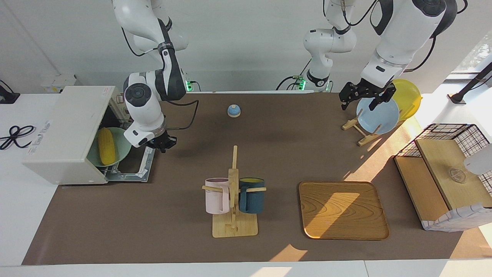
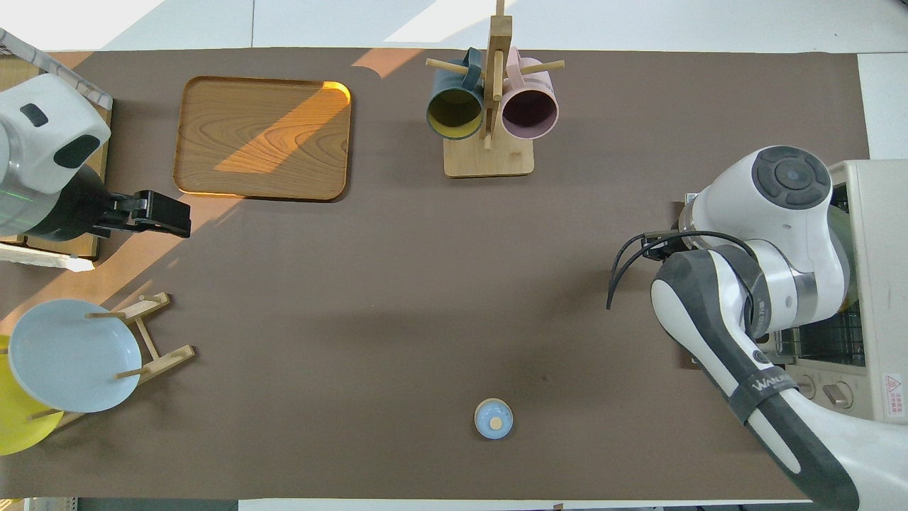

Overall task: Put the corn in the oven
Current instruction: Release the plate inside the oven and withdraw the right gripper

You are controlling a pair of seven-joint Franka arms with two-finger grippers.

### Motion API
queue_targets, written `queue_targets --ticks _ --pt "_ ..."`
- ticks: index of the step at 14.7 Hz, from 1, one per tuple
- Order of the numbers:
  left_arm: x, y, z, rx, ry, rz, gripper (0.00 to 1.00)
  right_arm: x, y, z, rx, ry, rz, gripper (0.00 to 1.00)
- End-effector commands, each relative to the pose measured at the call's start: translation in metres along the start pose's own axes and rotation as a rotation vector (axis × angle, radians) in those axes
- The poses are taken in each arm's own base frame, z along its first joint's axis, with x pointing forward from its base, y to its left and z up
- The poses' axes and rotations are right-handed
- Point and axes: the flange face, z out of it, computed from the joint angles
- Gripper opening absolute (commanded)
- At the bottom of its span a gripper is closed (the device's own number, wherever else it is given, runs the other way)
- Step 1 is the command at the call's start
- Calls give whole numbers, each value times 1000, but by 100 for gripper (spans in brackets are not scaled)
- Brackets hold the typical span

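The corn [image 1: 106, 146] lies on a pale green plate [image 1: 122, 143] on the rack in the mouth of the white oven [image 1: 65, 127], at the right arm's end of the table. The oven's door [image 1: 134, 166] hangs open, dropped down in front of it. My right gripper [image 1: 165, 143] hovers over the door's edge, just in front of the plate, and holds nothing that I can see. My left gripper [image 1: 361, 103] is open and empty high above the table, between the wooden tray and the blue plate [image 1: 378, 115] in its rack. In the overhead view the right arm hides the corn; the oven [image 2: 876, 234] shows beside it.
A wooden mug rack [image 1: 233, 227] with a pink and a dark blue mug stands mid-table. A wooden tray [image 1: 342, 209] lies beside it. A small blue knob-topped lid [image 1: 233, 110] sits near the robots. A yellow plate [image 1: 409, 96] and a wire basket [image 1: 447, 132] are at the left arm's end.
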Motion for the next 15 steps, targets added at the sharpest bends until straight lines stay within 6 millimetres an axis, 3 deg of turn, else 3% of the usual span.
queue_targets --ticks 1,4,12,15 --pt "-4 -3 -2 -14 11 -1 100 -8 9 13 15 5 23 0" --pt "-4 -3 -2 -14 11 -1 100 -12 27 28 20 -5 46 0" --pt "-5 -2 -2 -15 11 -1 100 -15 28 38 23 6 49 0" --pt "-5 -2 -2 -15 11 -1 100 -15 39 44 27 7 53 0"
